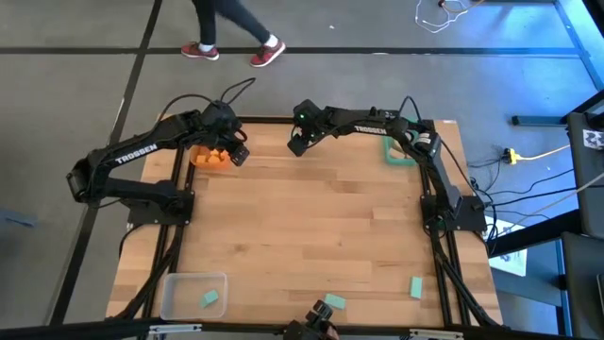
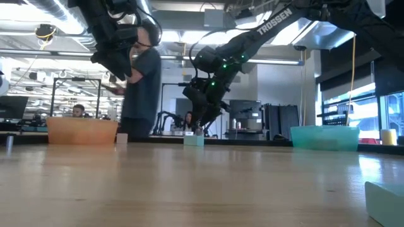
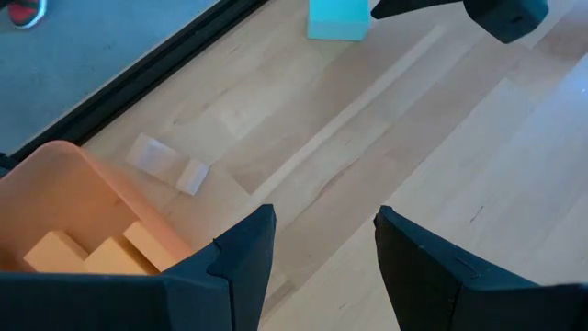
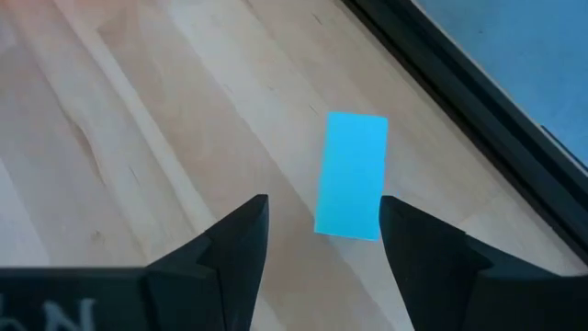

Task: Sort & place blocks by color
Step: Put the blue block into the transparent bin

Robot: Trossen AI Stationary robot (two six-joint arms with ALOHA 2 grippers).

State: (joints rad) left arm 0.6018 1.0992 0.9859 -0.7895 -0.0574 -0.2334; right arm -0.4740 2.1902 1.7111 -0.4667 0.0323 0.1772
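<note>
Right gripper (image 4: 322, 241) hangs over teal block (image 4: 352, 175) near table's far edge, jaws wide, empty. Block looks rigid, light, smooth-faced: pinch across narrow width, square-on. Left gripper (image 3: 322, 253) spread, empty, beside orange bin (image 3: 69, 198).

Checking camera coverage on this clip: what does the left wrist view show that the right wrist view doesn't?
Only the left wrist view: the orange bin with orange blocks inside, a pale block lying on the table beside it, the open left pincer, and the right arm's tip at the picture's edge.

Only the right wrist view: the open right pincer poised just above the teal block, its fingers on either side, not yet closed.

Both: that teal block, the wooden table and its dark far edge.
</note>
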